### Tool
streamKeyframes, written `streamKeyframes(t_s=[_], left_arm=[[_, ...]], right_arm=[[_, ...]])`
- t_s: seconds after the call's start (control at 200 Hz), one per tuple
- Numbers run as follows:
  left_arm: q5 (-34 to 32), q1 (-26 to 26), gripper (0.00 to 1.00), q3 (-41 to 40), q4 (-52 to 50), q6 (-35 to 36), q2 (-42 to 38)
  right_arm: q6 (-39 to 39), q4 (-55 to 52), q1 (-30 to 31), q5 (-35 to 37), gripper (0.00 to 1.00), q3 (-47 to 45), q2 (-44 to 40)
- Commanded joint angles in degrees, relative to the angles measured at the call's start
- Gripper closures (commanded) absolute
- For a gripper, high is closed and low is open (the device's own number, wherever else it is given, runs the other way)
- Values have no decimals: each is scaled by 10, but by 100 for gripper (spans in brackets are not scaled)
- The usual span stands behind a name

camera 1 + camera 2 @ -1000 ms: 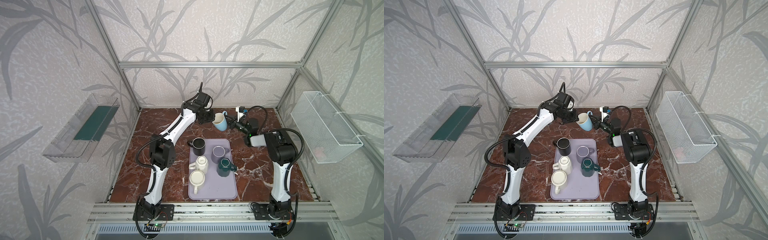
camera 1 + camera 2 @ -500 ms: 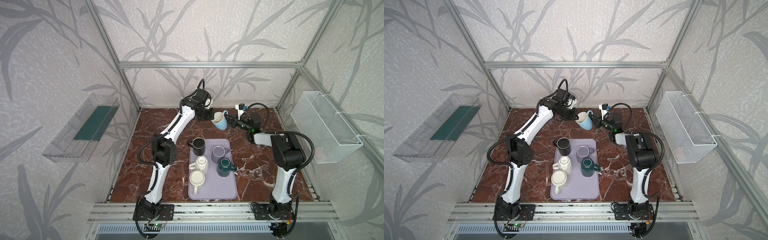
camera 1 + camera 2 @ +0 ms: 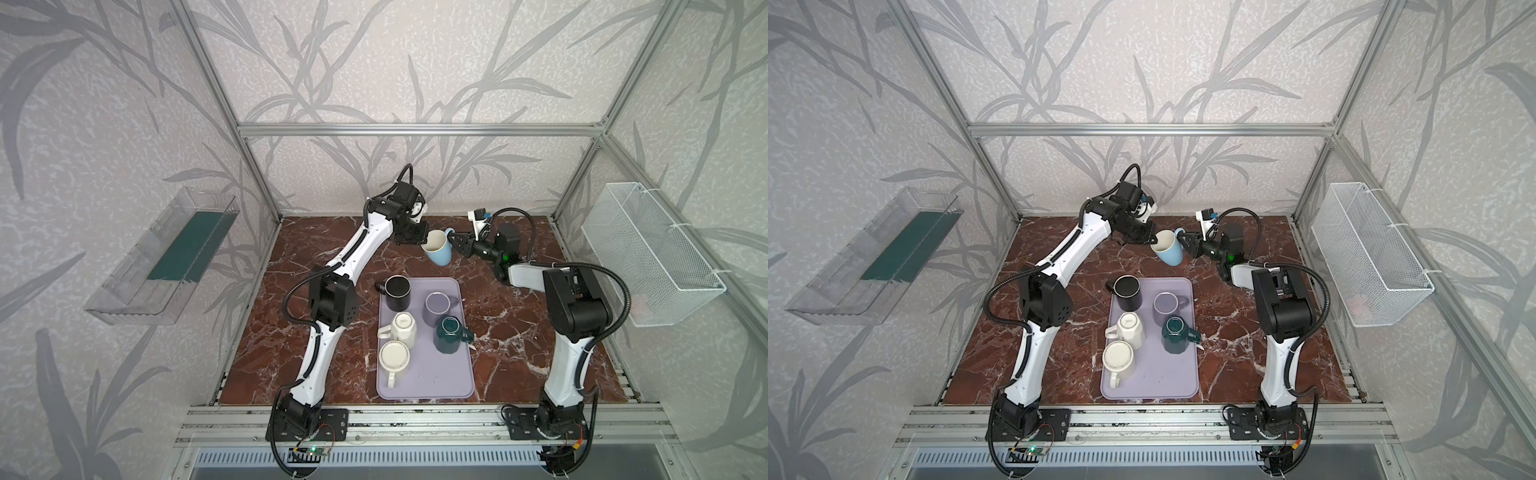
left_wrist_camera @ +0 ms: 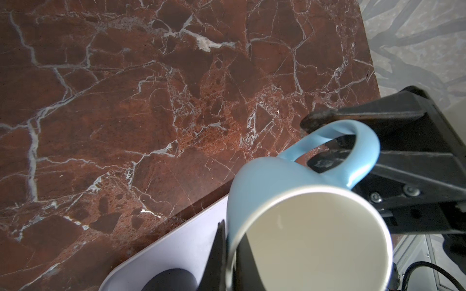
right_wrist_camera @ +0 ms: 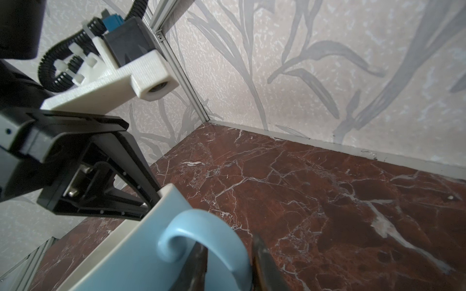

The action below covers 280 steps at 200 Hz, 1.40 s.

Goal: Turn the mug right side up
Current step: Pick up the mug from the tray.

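Note:
A light blue mug (image 3: 437,251) (image 3: 1169,249) hangs tilted above the back of the table, its cream inside facing up and toward the left arm. My left gripper (image 3: 424,240) (image 3: 1152,240) (image 4: 229,234) is shut on the mug's rim (image 4: 228,252), one finger inside and one outside. My right gripper (image 3: 456,241) (image 3: 1185,240) (image 5: 229,241) straddles the mug's handle (image 5: 222,239) (image 4: 363,151). One finger passes through the loop and the other lies outside, with the jaws slightly open and loose around it.
A lavender tray (image 3: 432,382) in the middle holds a black mug (image 3: 397,293), a purple mug (image 3: 438,303), a dark green mug (image 3: 449,334) and two cream mugs (image 3: 403,330) (image 3: 394,357). A wire basket (image 3: 648,253) hangs on the right wall. A clear bin (image 3: 166,253) hangs on the left wall.
My right gripper's jaws have come apart around the handle, and the right arm's elbow has swung out to the right. The left wrist has turned a little. The mug stays in about the same spot.

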Motion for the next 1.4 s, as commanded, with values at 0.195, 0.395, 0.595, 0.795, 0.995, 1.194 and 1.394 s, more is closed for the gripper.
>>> streamKeyframes(t_s=[0.195, 0.395, 0.595, 0.795, 0.995, 1.194, 1.394], left_arm=[[-35, 9, 100, 66, 7, 43, 36], [-43, 11, 100, 89, 5, 77, 57], [-73, 11, 100, 109, -10, 134, 75], [-106, 10, 100, 108, -27, 173, 64], [-37, 9, 100, 91, -49, 246, 40], [-2, 9, 100, 65, -60, 299, 5], [33, 10, 100, 65, -83, 339, -10]], right_arm=[[-66, -104, -8, -48, 68, 11, -53], [-88, -130, -15, -51, 68, -6, -72], [-57, -156, -38, -59, 68, -16, -92], [-62, -365, -34, -22, 70, 47, -118], [-222, -542, -14, -21, 75, 101, -146], [-349, -560, -14, -79, 69, 93, -166], [-471, -577, -14, -113, 65, 101, -165]])
